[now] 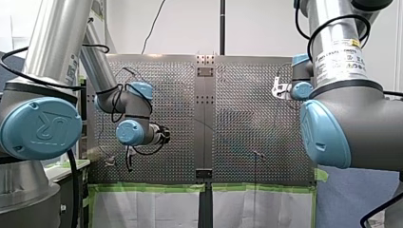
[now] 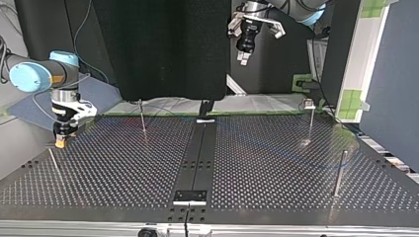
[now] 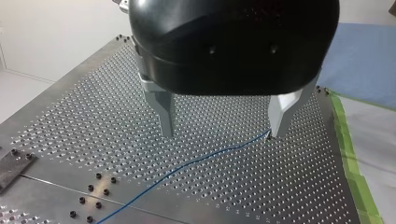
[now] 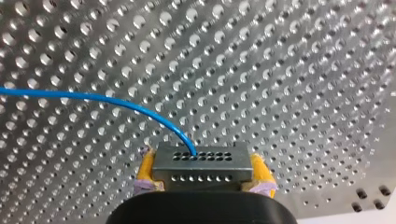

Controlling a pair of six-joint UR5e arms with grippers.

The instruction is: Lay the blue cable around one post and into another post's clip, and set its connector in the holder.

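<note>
In the right wrist view my right gripper [image 4: 201,173] is shut with its yellow pads [image 4: 146,168] on a grey connector block [image 4: 201,164]. The blue cable [image 4: 116,103] leaves the block and curves away over the perforated table. In the top view that gripper [image 2: 60,143] hangs low over the table at the left. My left gripper [image 3: 224,133] stands open, high above the table, holding nothing. Below it a stretch of the blue cable [image 3: 187,164] lies on the plate and ends beside one metal fingertip [image 3: 281,122]. The top view shows this gripper [image 2: 242,57] raised at the back.
Thin posts stand on the table in the top view: one at the back left [image 2: 142,117], one with a clip on top at the back right [image 2: 310,118], one at the right front [image 2: 338,172], and a leaning one [image 2: 54,165] near my right gripper. A dark rail [image 2: 197,158] runs down the middle.
</note>
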